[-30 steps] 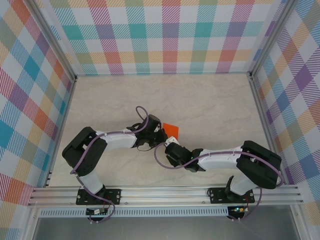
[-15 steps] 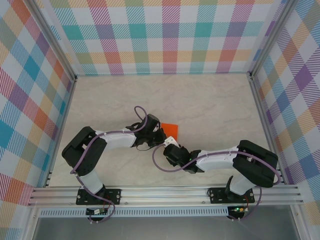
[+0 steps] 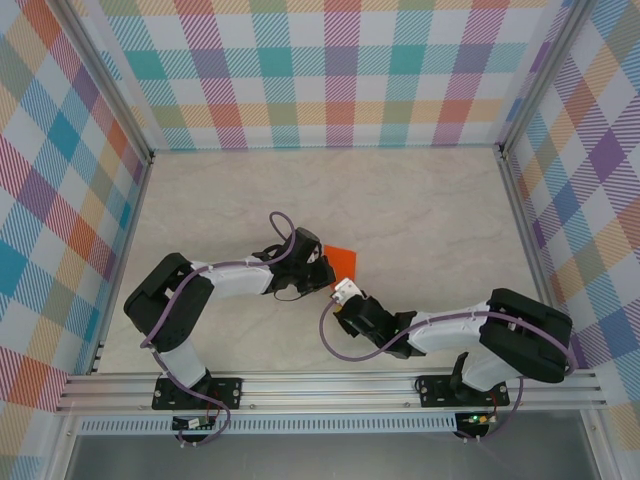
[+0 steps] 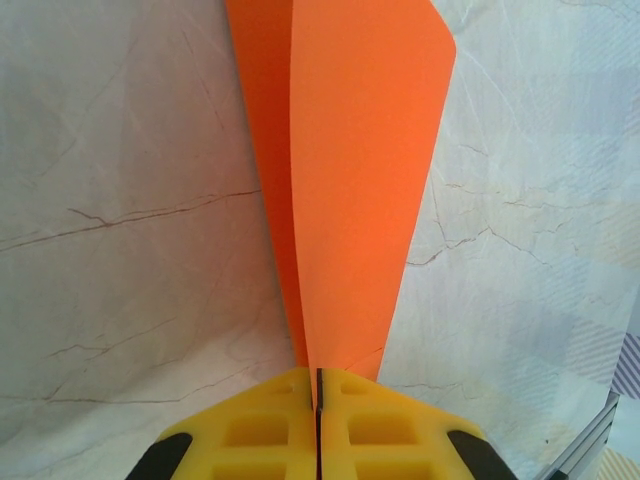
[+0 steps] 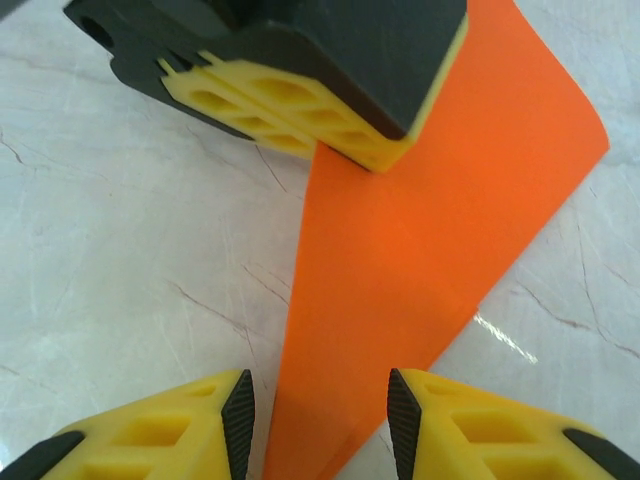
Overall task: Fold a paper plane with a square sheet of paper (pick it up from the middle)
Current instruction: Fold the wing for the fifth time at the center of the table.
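Left pincer [image 4: 318, 385] was clamped shut on the narrow end of the orange paper plane [image 4: 350, 170], near the middle of the pale marbled table [image 3: 430, 200]. Right pincer [image 5: 320, 415] stood open, the paper between its yellow fingers [image 5: 190, 430].

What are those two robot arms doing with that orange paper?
They are folding a paper plane. The left arm's fingers are shut on the narrow tip of the bright orange folded paper dart, just over the pale marble-look table. The right arm's fingers are open, one on each side of the paper, not squeezing it.
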{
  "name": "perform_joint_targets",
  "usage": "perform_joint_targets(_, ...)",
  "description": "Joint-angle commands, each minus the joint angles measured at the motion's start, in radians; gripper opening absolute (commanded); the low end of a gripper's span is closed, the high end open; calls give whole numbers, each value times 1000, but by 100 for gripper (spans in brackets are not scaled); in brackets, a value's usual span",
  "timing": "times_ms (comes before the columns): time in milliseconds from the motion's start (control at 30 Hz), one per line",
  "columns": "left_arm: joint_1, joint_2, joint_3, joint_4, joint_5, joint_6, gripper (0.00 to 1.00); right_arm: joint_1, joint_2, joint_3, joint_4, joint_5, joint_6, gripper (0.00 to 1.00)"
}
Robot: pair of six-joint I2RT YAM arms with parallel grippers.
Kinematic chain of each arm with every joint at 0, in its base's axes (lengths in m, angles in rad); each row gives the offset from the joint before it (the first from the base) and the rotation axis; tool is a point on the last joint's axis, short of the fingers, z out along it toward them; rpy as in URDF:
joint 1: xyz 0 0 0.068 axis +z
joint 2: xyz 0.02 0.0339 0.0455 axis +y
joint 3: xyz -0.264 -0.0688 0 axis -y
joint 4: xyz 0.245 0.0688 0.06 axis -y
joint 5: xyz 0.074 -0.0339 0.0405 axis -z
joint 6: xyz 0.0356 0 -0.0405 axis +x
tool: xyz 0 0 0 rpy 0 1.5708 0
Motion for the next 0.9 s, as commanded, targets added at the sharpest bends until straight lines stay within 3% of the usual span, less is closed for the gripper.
perform_joint_targets(0,-5,14,23,-14,7,-7,6,4,35,24,88,-6,-56,43)
perform_joint_targets(467,-4,9,19,-22,7,-4,6,2,122,63,119,50,-118,31)
perform_joint_targets(867,-5,10,15,-20,9,-5,6,0,147,72,113,61,-115,28)
